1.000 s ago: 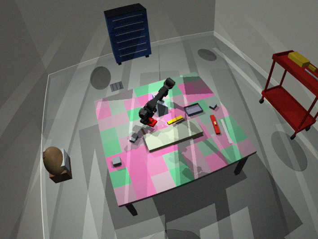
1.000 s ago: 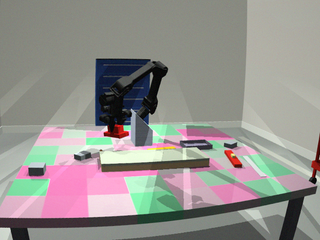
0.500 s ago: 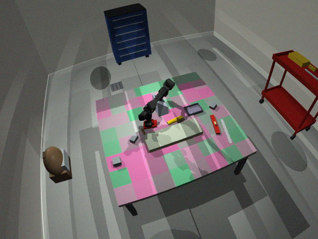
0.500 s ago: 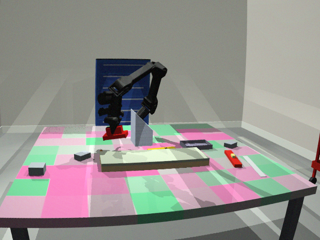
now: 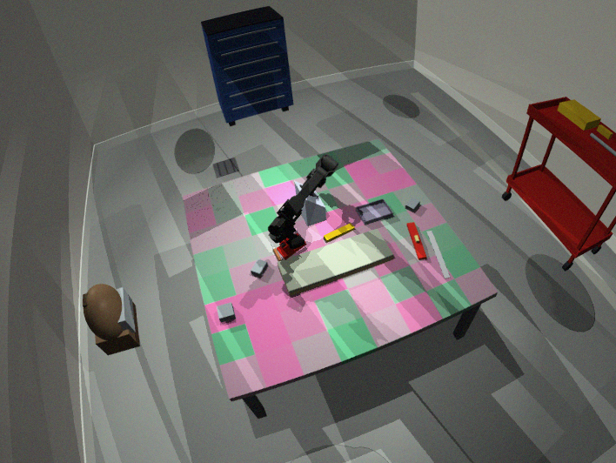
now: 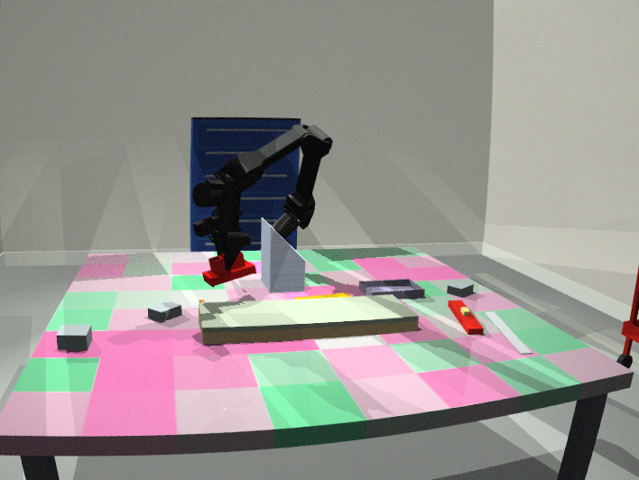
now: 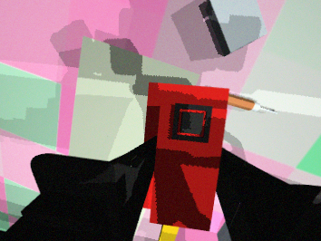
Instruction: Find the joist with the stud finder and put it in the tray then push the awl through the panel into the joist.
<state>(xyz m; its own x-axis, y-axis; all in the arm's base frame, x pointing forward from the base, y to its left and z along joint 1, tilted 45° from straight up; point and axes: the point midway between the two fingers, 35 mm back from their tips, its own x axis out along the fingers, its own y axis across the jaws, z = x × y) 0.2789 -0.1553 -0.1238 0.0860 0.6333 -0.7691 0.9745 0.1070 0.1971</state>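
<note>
Table (image 6: 319, 428): carries everything.
Panel (image 6: 310, 314): flat, mid-table; sweep its whole length.
Gripper (image 6: 226, 260): jaws clamped on finder.
Finder (image 6: 228, 270): raised above panel's left end; lower it flat, slide slowly.
Awl (image 7: 247, 103): lying beside panel, untouched.

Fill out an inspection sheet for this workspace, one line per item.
Surface: table with a pink, green and grey checked top.
Job's things: floor panel lies flat; stud finder held above its left end; awl lies beside the panel; tray behind it.
Clutter: three grey blocks, e.g.; red level; yellow bar; white strip; grey wedge.
End effector: shut on the stud finder.
Cables: nothing seen.
Surroundings: blue drawer cabinet; red cart.
</note>
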